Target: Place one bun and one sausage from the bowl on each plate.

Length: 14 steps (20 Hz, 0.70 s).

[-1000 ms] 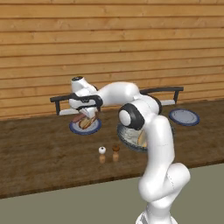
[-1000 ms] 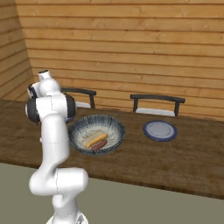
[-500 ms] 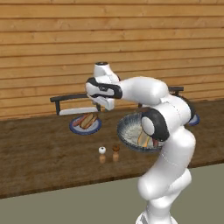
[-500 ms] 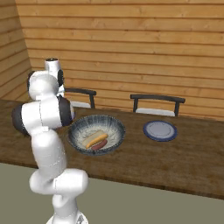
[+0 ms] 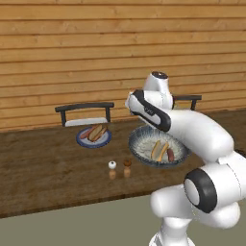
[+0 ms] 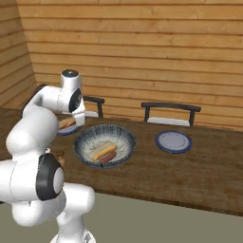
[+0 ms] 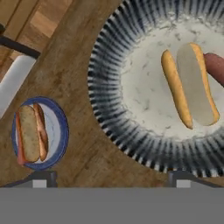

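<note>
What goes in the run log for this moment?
gripper: open, empty | big striped bowl: bun, sausage | near blue plate: filled | far blue plate: bare

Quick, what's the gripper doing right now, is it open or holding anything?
Gripper: open and empty, its fingertips spread wide above the table between the bowl and the filled plate.

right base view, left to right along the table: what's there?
Filled plate with a bun and sausage, partly behind the arm → bowl holding a bun and a sausage → empty plate.
</note>
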{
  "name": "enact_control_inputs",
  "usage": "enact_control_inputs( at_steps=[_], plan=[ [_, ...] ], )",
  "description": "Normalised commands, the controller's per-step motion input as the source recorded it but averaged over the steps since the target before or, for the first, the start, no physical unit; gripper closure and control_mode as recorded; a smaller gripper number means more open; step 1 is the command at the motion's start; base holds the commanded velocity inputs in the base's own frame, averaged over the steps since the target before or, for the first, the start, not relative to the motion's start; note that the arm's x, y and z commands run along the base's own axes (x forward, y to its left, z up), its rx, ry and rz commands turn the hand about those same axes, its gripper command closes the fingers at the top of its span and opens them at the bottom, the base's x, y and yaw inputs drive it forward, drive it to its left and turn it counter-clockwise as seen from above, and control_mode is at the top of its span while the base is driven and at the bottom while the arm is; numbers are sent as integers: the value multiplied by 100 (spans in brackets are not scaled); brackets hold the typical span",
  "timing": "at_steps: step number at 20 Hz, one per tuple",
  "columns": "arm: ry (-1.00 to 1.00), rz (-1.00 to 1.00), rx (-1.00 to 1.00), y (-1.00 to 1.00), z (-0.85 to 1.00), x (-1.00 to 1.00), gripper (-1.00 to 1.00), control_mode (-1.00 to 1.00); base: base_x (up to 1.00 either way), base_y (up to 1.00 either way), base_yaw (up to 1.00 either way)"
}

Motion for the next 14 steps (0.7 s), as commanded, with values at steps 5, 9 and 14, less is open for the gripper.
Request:
enact_control_inputs(
  at_steps=[5, 9, 14],
  plan=[
    [-3, 13, -15, -100, -5, -50, -100, -100, 0, 0, 0],
    [10, -1, -5, -90, -23, 17, -100, -100, 0, 0, 0],
    [17, 0, -23, -10, -42, 13, -100, -100, 0, 0, 0]
  ],
)
